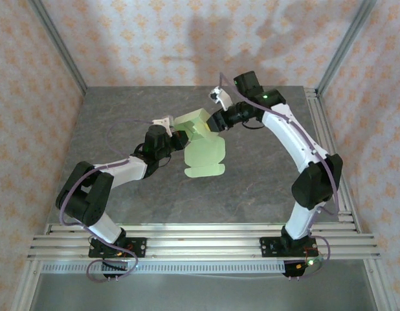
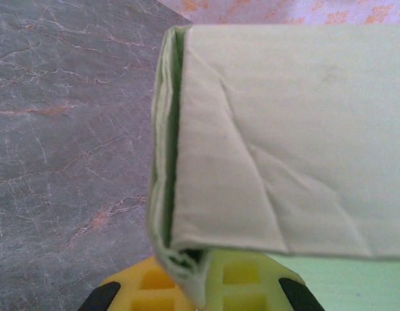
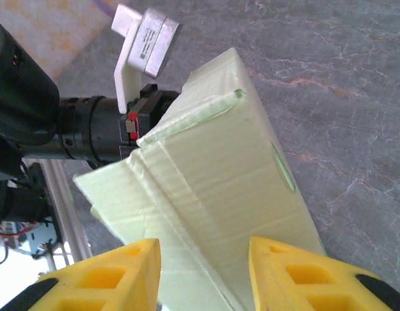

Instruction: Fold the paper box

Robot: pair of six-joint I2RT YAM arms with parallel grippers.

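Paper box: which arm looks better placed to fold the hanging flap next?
Probably the right. The left tool pinches the box edge, anchoring it; the right tool straddles the box with fingers wide, so it seems freer to reach the flap.

Lab cell: aluminium frame point(image 1: 200, 236), patterned walls point(image 1: 155, 39)

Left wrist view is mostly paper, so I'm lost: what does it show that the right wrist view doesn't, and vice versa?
Left wrist: the layered folded edge of the pale green paper box, running down between yellow fingers. Right wrist: the left gripper meeting the box's far edge, and a narrow slot. Both: the box and grey marble table.
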